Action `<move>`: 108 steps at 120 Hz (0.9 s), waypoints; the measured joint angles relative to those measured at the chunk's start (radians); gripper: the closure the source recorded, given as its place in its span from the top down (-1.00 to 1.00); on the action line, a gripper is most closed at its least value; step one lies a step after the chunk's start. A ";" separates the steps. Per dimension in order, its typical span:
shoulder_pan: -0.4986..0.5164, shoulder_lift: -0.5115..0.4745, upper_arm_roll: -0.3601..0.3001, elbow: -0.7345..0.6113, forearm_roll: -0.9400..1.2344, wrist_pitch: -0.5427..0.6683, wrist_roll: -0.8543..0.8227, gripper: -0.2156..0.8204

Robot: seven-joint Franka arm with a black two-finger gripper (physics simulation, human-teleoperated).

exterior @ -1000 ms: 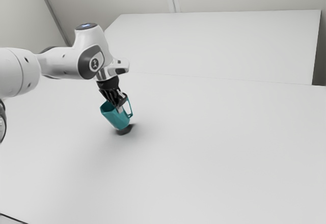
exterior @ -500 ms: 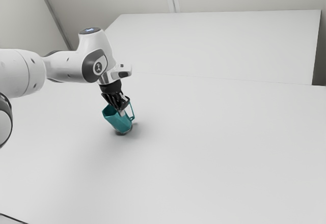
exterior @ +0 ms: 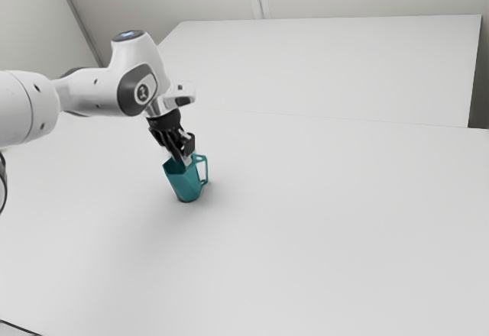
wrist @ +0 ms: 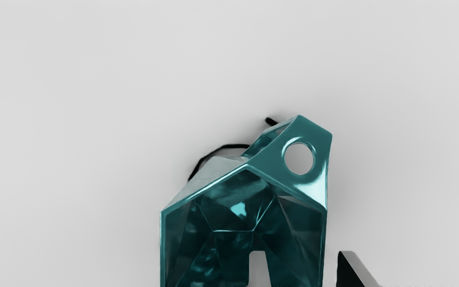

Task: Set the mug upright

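The gripper (exterior: pixel 184 158) is at the mouth of the teal faceted mug (exterior: pixel 186 183), which stands on its base nearly upright, leaning slightly toward the exterior view's left, its handle on the exterior view's right. In the wrist view the gripper (wrist: pixel 304 263) is open astride one side wall of the mug (wrist: pixel 233 199). One finger (wrist: pixel 259 269) reaches over the mug's inside; the other is outside, with a gap between it and the wall. The handle with its round hole points away from the fingers. Where the mug's base meets the table is partly hidden in the wrist view.
The white tabletop (exterior: pixel 306 221) extends around the mug, with a dark shadow close beside it. A large pale panel (exterior: pixel 321 65) lies beyond the table's far edge. A dark line (exterior: pixel 19 327) crosses the exterior view's lower left corner.
The mug has swung from a strong lean to nearly upright, its rim shifting toward the exterior view's right. My hand dipped and moved right, then came back up and left.
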 joint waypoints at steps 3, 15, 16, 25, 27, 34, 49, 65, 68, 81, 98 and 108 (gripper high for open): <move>-0.001 -0.009 -0.002 0.001 0.001 -0.001 0.000 -0.39; -0.002 -0.058 -0.007 0.007 0.007 -0.006 0.000 -0.27; -0.002 -0.063 -0.007 0.007 0.008 -0.007 0.000 -0.25; -0.001 -0.105 -0.009 0.012 0.024 -0.011 0.001 -0.10; -0.001 -0.114 -0.009 0.017 0.030 -0.013 0.001 -0.07; 0.000 -0.133 -0.010 0.056 0.051 -0.034 0.001 0.04; -0.002 -0.190 -0.009 0.088 0.093 -0.074 0.001 0.26; 0.011 -0.226 -0.009 0.142 0.133 -0.125 0.000 0.39; 0.015 -0.228 -0.009 0.153 0.141 -0.135 -0.002 0.41; 0.014 -0.224 -0.005 0.212 0.170 -0.187 -0.010 0.46; 0.005 -0.228 0.008 0.250 0.184 -0.247 -0.026 0.50; 0.014 -0.230 0.006 0.271 0.205 -0.282 -0.040 0.51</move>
